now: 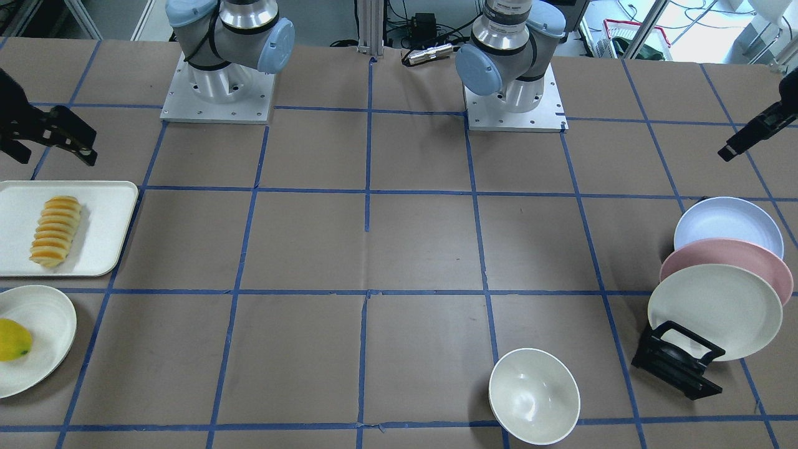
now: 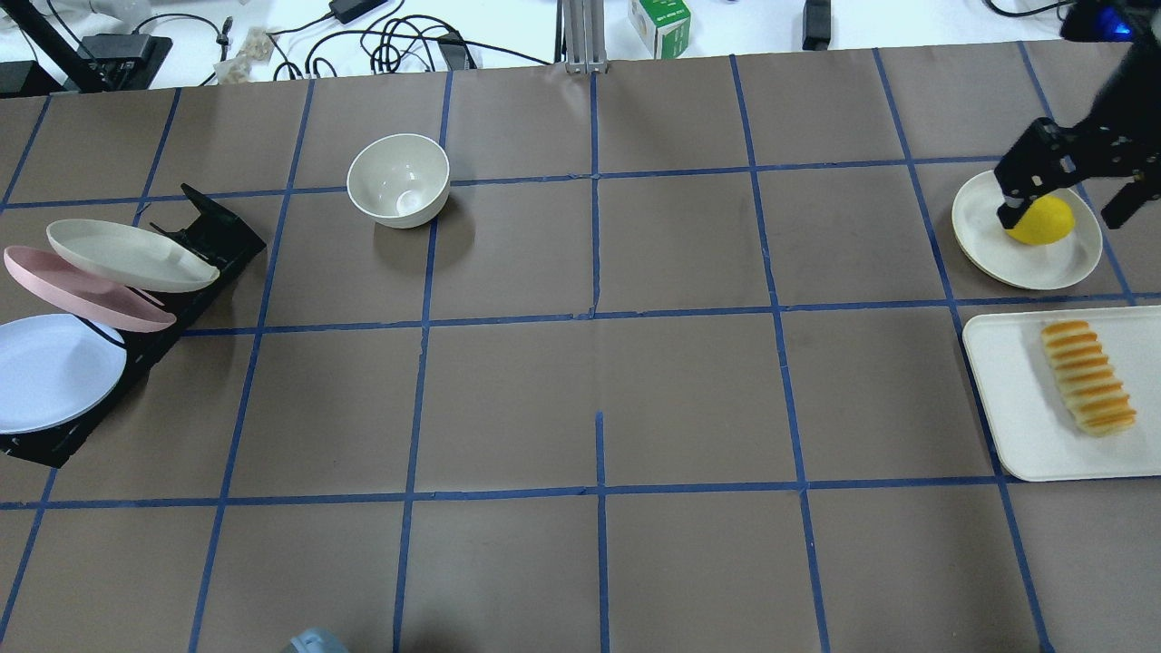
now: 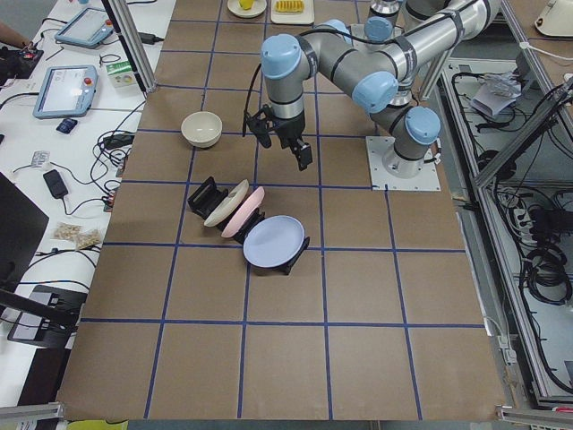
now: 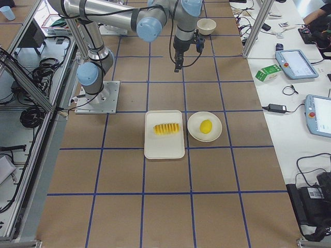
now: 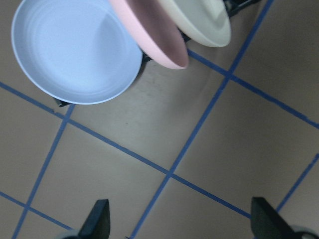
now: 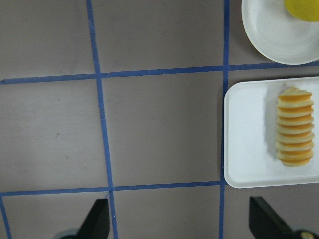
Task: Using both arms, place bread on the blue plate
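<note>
The bread (image 2: 1087, 376), a ridged orange-yellow loaf, lies on a white tray (image 2: 1007, 399) at the table's right; it also shows in the right wrist view (image 6: 295, 127). The blue plate (image 2: 54, 372) leans in a black rack (image 2: 213, 238) at the far left, and shows in the left wrist view (image 5: 75, 55). My right gripper (image 2: 1059, 214) hangs open and empty, high over the table beyond the tray. My left gripper (image 5: 182, 221) hangs open and empty above the table beside the blue plate; it is out of the overhead view.
A pink plate (image 2: 82, 290) and a cream plate (image 2: 127, 254) stand in the same rack. A cream bowl (image 2: 399, 180) sits at the back left. A yellow mango-like fruit (image 2: 1043, 222) lies on a cream plate (image 2: 984, 240) beyond the tray.
</note>
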